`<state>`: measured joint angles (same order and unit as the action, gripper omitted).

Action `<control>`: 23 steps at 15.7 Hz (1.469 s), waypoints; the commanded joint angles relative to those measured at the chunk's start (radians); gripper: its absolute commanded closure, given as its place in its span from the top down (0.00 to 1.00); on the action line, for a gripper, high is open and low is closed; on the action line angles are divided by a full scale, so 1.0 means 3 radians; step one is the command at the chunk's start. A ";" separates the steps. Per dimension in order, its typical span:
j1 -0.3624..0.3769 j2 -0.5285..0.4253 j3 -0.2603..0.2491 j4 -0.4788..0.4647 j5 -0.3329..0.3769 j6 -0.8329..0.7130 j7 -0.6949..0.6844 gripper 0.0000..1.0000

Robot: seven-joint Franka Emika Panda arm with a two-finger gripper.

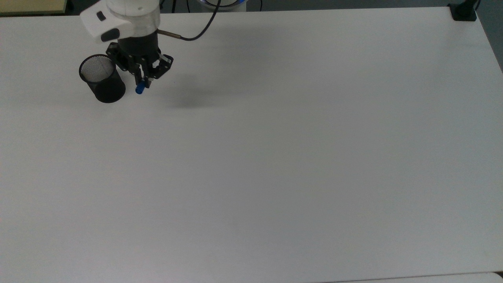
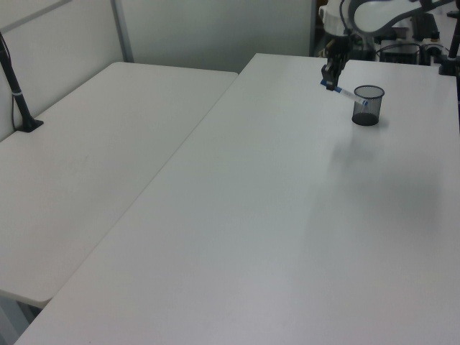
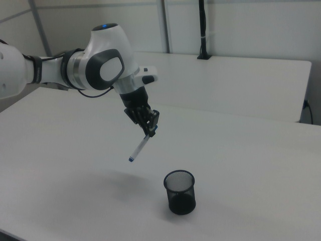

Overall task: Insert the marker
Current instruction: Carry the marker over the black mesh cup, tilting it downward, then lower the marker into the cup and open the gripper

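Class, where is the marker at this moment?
The marker hangs tilted in the air, gripped at its upper end by the claw. In the right view it is up and to the left of the black mesh cup, above the white table.

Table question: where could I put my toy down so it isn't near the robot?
Nearly all of the white table is bare: everything from the black mesh cup out to the top view's right and bottom edges. The one busy corner is the top view's upper left, where the claw holds the marker beside the cup.
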<state>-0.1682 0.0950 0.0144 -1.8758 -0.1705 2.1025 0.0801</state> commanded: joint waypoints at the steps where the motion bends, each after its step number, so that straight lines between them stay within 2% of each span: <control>1: -0.0134 -0.0117 -0.0028 -0.0129 0.0057 0.0226 0.0004 0.08; 4: -0.0232 -0.0087 -0.0094 -0.0129 0.0052 0.0482 0.0004 0.08; 6: -0.0232 -0.0071 -0.0232 -0.0129 0.0052 0.0620 -0.0026 0.08; 13: -0.0242 0.0026 -0.0508 -0.0159 0.0037 0.0703 -0.0328 0.08; 17: -0.0242 0.0128 -0.0575 -0.0159 0.0037 0.0891 -0.0359 0.08; 23: -0.0247 0.0154 -0.0636 -0.0231 -0.0004 0.0907 -0.0379 0.08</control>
<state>-0.2474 0.1566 -0.1577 -1.9072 -0.1712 2.3421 -0.0010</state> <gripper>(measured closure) 0.828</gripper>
